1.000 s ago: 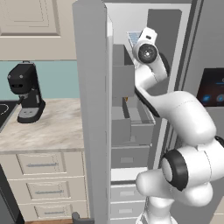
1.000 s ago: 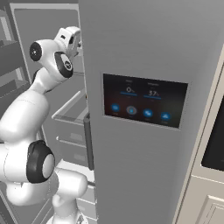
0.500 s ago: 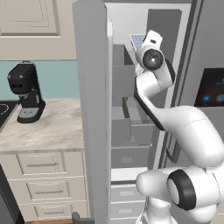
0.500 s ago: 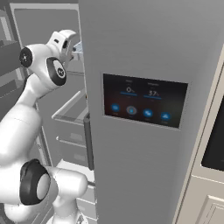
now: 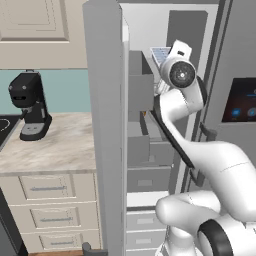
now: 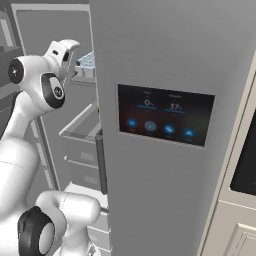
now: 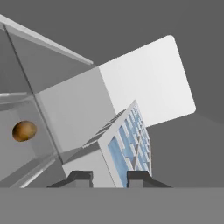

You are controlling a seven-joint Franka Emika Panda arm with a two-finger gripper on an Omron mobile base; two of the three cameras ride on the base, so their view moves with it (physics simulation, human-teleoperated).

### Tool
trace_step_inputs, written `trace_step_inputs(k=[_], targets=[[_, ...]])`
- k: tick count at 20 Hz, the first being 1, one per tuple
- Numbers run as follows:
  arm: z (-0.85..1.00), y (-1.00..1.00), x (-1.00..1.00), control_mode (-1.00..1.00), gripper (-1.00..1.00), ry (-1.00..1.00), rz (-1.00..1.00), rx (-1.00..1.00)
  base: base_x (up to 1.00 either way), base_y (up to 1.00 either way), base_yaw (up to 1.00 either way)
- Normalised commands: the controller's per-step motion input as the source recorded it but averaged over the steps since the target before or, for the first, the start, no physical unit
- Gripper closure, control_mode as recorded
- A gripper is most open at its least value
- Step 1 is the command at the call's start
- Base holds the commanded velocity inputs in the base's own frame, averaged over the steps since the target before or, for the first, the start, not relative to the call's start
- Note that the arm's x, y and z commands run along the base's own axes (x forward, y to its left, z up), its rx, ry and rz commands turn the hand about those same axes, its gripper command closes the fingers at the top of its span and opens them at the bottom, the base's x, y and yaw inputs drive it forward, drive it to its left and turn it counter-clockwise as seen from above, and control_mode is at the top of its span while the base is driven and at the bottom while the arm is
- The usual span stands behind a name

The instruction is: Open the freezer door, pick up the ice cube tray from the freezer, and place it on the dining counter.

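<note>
My jaws (image 7: 109,176) are nearly closed and clamp the near short end of the ice cube tray (image 7: 127,144); the two dark tips sit on either side of its edge. The tray's long axis runs straight away from me, up and forward along my line of sight, so its free end reaches deeper into the freezer (image 5: 185,60). In the left base view the tray (image 5: 161,54) pokes out past my wrist, high in the compartment near the top. In the right base view, the tray (image 6: 87,61) hangs above the upper shelf (image 6: 82,125). The freezer door (image 5: 106,125) stands swung open at my left. As I judge it, the tray must leave by its held end first, drawn back along that long axis, keeping it level between the door edge and the compartment wall.
</note>
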Motion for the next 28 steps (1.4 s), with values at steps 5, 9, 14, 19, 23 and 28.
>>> trace_step_inputs(k=[5,9,14,19,23,28], targets=[[0.0,0.02,-0.55,-1.0,1.0,0.05,0.0,0.0,0.0,0.0,0.0],[0.0,0.0,-0.57,-1.0,1.0,0.01,0.0,0.0,0.0,0.0,0.0],[0.0,0.0,-0.57,-1.0,1.0,0.0,0.0,0.0,0.0,0.0,0.0],[0.0,0.01,-0.63,-1.0,1.0,0.0,0.01,0.0,0.0,0.0,0.0],[0.0,0.04,-0.57,-1.0,1.0,0.02,0.01,0.0,0.0,0.0,0.0],[0.0,0.05,-0.53,-1.0,1.0,0.04,0.01,0.0,0.0,0.0,0.0]])
